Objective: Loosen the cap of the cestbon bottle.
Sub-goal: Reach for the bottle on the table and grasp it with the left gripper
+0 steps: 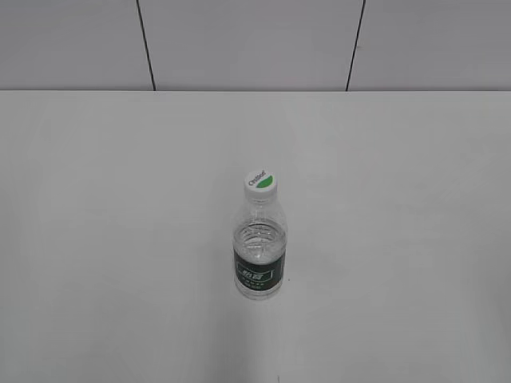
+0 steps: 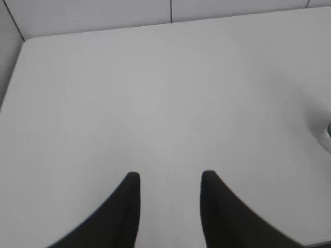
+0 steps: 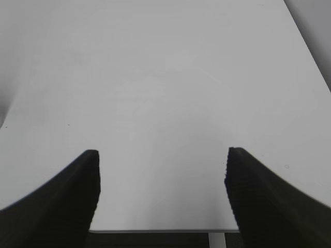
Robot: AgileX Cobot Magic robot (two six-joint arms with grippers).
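The cestbon bottle (image 1: 260, 254) stands upright near the middle of the white table (image 1: 96, 239). It is clear plastic with a dark green label band. The white cap (image 1: 261, 182) with a green leaf patch sits on its neck. A sliver of the bottle shows at the right edge of the left wrist view (image 2: 328, 135). My left gripper (image 2: 170, 178) is open and empty over bare table, left of the bottle. My right gripper (image 3: 161, 157) is open wide and empty above the table's front edge. Neither gripper shows in the exterior view.
A grey panelled wall (image 1: 255, 44) stands behind the table's far edge. The table's near edge (image 3: 160, 230) shows between the right fingers, and its right edge runs along the top right of that view.
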